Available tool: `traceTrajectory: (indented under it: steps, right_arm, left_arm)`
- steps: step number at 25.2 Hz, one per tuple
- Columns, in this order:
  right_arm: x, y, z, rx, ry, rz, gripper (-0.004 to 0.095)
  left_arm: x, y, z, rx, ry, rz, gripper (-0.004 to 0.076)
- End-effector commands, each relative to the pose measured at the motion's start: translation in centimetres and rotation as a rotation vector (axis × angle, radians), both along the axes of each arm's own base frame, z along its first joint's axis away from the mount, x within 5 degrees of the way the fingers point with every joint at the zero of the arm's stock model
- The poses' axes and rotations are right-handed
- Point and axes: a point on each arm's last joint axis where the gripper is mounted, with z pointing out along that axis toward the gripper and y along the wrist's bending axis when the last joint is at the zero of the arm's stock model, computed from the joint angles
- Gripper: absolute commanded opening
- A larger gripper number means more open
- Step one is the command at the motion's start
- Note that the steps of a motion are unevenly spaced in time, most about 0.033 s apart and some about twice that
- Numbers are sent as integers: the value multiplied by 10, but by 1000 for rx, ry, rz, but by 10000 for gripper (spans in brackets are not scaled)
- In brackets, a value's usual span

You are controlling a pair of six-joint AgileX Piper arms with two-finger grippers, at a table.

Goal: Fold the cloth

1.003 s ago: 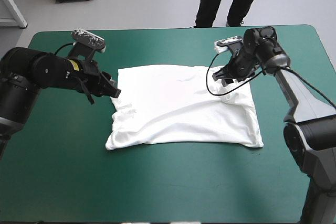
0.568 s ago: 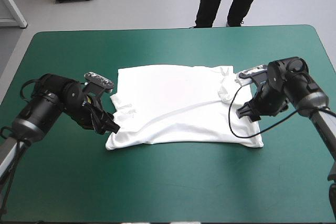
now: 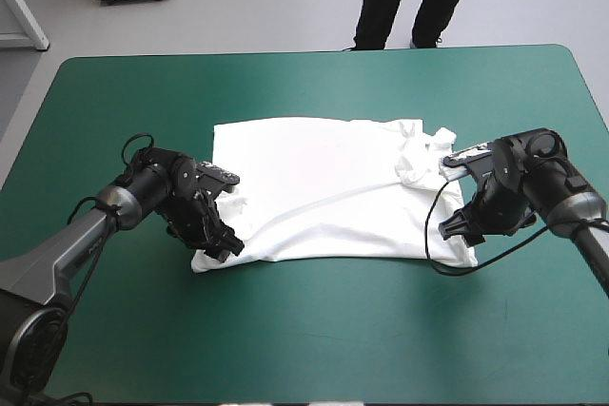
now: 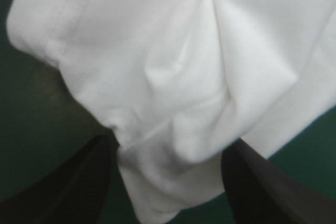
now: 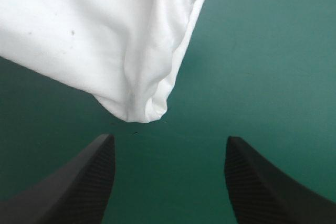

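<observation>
1. You are looking at the shirt lying spread flat at the middle of the table, with a small bunch of cloth rising at its far right corner.
2. Your left gripper is sitting low at the shirt's near left corner. Its jaws are standing spread, and the rumpled corner is lying between the fingers. It is probably placed there so that closing would pinch the corner.
3. Your right gripper is waiting at the near right corner, jaws spread too. The rounded corner is lying just ahead of the fingers, with only bare cover between them, so this side is likely needing a short push forward before any grasp.
4. Both grippers are working the same near edge. This suggests you are setting up to lift that edge and carry it over toward the far edge.
5. The left corner is showing several creases, so you are risking a pinch that catches uneven layers.
</observation>
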Motion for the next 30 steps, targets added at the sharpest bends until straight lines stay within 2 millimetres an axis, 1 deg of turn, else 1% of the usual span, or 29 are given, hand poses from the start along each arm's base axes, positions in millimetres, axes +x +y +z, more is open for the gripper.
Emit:
traceTrajectory:
  steps: [1, 5, 7, 9, 10, 11, 12, 15, 16, 30]
  right_arm:
    - [-3, -2, 15, 5, -69, 1, 582]
    - [0, -1, 14, 11, -92, 1, 582]
    - [4, -1, 11, 6, -92, 3, 582]
    - [8, 0, 2, -5, -51, 2, 582]
    - [11, 1, -3, -9, -31, 2, 584]
    - [12, 1, -6, -12, -21, 3, 584]
    - [14, 2, -9, -13, -12, 3, 584]
    - [19, 3, -17, -12, 14, 2, 584]
    - [21, 4, -19, -14, 22, 2, 583]
    - [39, 13, -63, 15, 163, -11, 581]
  left_arm:
    - [5, -4, 4, -31, -40, 6, 454]
    - [9, -6, -10, -23, 1, 10, 452]
    - [11, -9, -18, -32, 28, 18, 431]
    - [13, -11, -24, -44, 55, 17, 333]
    - [13, -11, -27, -41, 63, 15, 239]
    - [14, -11, -29, -40, 67, 8, 191]
    - [14, -11, -29, -39, 67, -3, 121]
    - [15, -12, -29, -41, 53, -21, -8]
    - [15, -12, -29, -43, 51, -22, -21]
    - [15, -11, -29, -39, 51, -25, -22]
